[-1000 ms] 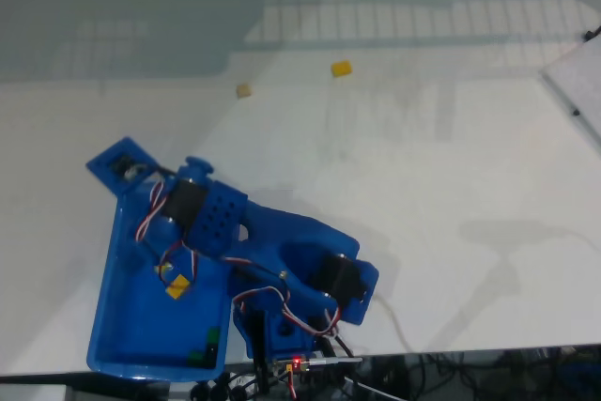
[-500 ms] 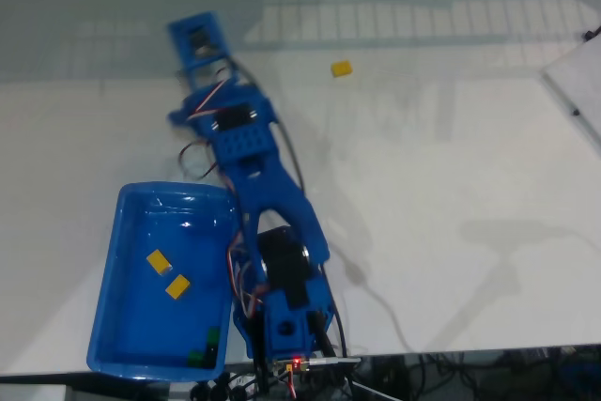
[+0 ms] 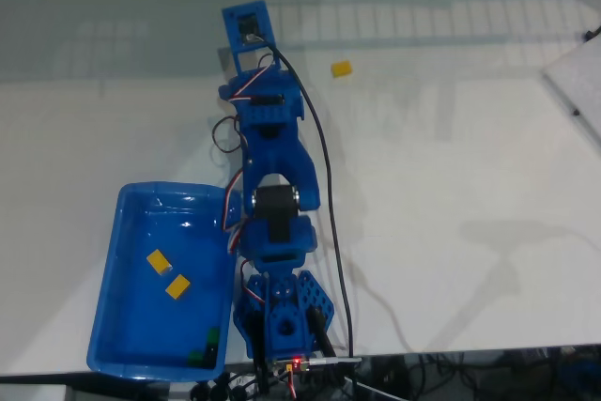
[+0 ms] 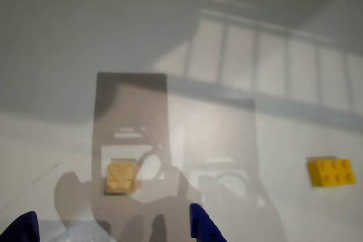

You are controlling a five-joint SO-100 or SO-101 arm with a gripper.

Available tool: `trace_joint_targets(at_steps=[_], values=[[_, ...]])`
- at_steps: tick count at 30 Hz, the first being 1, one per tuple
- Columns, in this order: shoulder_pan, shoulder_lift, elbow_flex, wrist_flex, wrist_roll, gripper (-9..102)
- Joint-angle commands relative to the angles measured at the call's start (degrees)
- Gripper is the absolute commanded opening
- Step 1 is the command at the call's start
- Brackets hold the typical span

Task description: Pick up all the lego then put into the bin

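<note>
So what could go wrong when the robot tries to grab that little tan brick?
The tan brick is tiny, so a finger might nudge it away instead of pinching it. The yellow brick lies far to the right in the wrist view, so it needs its own trip. The blue bin is back beside the arm's base; a loosely held brick could drop on the way there.

**What sits on the white table**

The table [image 3: 451, 166] is white and shiny. A blue bin [image 3: 108, 274] sits by the near left corner. A yellow lego [image 3: 341, 69] lies toward the far edge. A small tan lego [image 4: 121, 175] lies left of the yellow one in the wrist view.
</note>
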Motion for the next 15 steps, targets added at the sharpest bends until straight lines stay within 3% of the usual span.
trace_joint_targets(at_steps=[1,15], values=[[-0.88,-1.14,-0.70,-2.11,1.58,35],[-3.43,-7.29,-0.70,-5.71,5.45,34]])
